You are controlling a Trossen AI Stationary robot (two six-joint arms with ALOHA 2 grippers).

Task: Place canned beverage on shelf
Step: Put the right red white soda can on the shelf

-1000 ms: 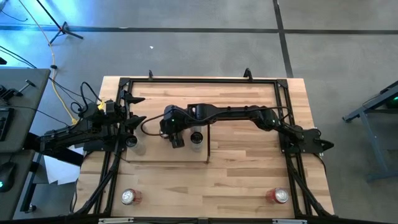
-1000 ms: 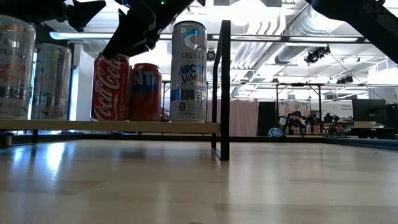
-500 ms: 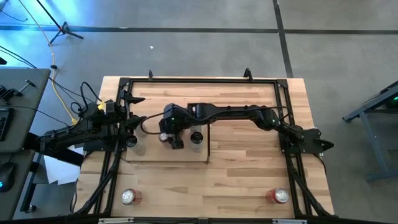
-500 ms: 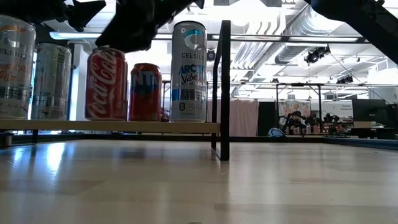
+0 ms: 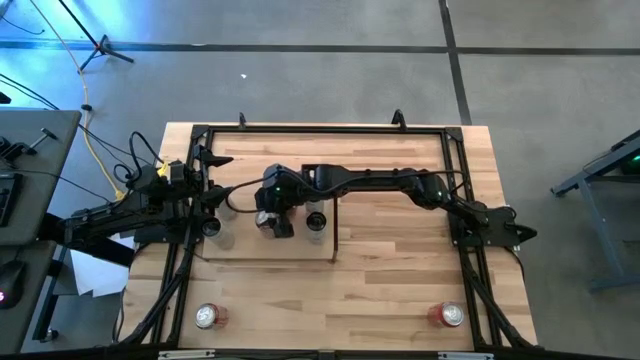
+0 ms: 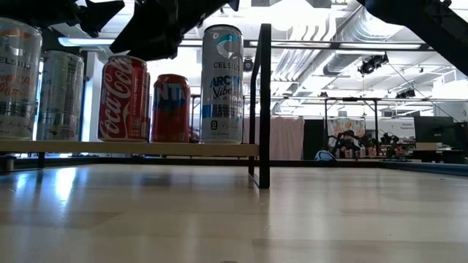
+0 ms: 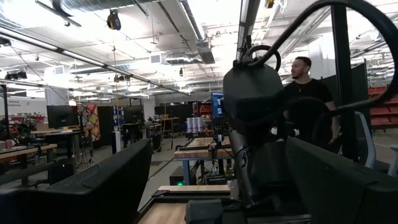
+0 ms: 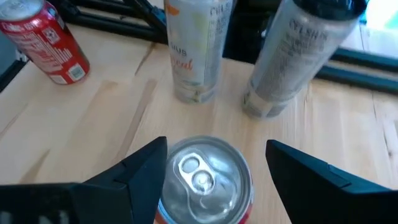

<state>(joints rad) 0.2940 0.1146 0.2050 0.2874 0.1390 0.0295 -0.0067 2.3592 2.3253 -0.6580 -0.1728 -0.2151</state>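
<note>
My right gripper (image 5: 272,224) reaches in from the right, over the left half of the shelf (image 5: 270,250), and is still part open around the red cola can (image 6: 124,98). My fingers (image 8: 140,171) sit on either side of its silver top. The can's base is down at the shelf board and it leans slightly. It is in the middle of the row, with a red-and-blue can (image 6: 170,108) just to its right and a tall white Celsius can (image 6: 221,84) beyond that, next to the dark upright strip (image 6: 265,102) at the shelf's right end. Two more tall cans (image 6: 18,77) stand to its left. My left gripper (image 5: 222,192) waits at the table's left edge beside the shelf, with its fingers spread and nothing between them. On the near tabletop, one can (image 5: 207,317) stands near the left corner and another can (image 5: 450,316) near the right corner.
</note>
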